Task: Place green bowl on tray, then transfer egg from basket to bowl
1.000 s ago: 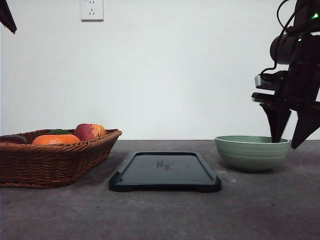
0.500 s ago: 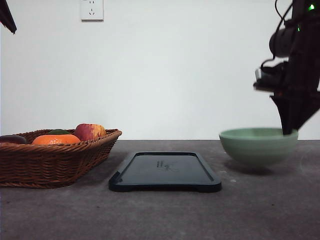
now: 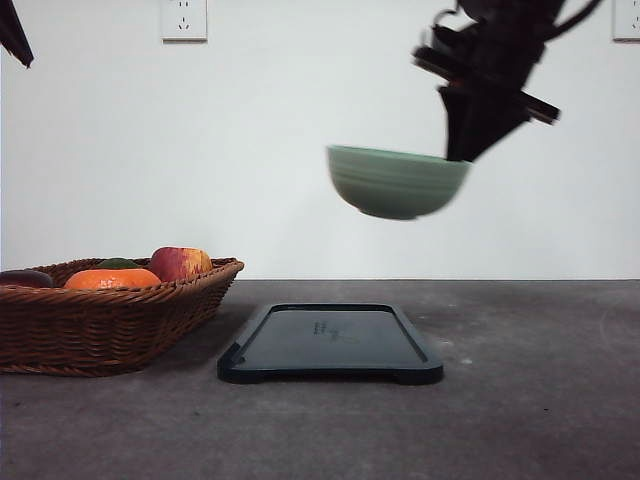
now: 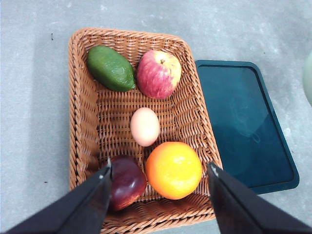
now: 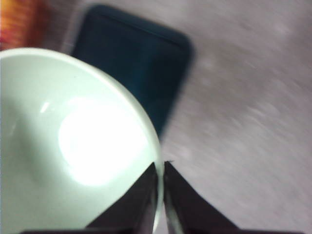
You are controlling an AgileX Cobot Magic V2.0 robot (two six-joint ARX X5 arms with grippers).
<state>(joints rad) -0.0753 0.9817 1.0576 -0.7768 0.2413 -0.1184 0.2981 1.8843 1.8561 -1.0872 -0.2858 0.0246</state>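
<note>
The pale green bowl [image 3: 397, 181] hangs in the air above the dark tray [image 3: 330, 343], slightly tilted. My right gripper [image 3: 458, 152] is shut on the bowl's right rim; in the right wrist view its fingers [image 5: 146, 197] pinch the rim of the bowl [image 5: 73, 146] with the tray [image 5: 141, 63] blurred below. The tan egg [image 4: 145, 126] lies in the middle of the wicker basket [image 4: 80, 117], which also stands at the table's left [image 3: 110, 325]. My left gripper [image 4: 158, 183] is open, high above the basket, over the egg and the orange.
In the basket lie an apple [image 4: 159, 73], an avocado [image 4: 111, 68], an orange [image 4: 173, 169] and a dark red fruit [image 4: 126, 181]. The tray [image 4: 246, 126] lies just right of the basket. Grey table [image 3: 540, 400] stretches to the right.
My right gripper closed on the bowl's rim, lifted it off the table at the right and carried it up and leftward to above the tray.
</note>
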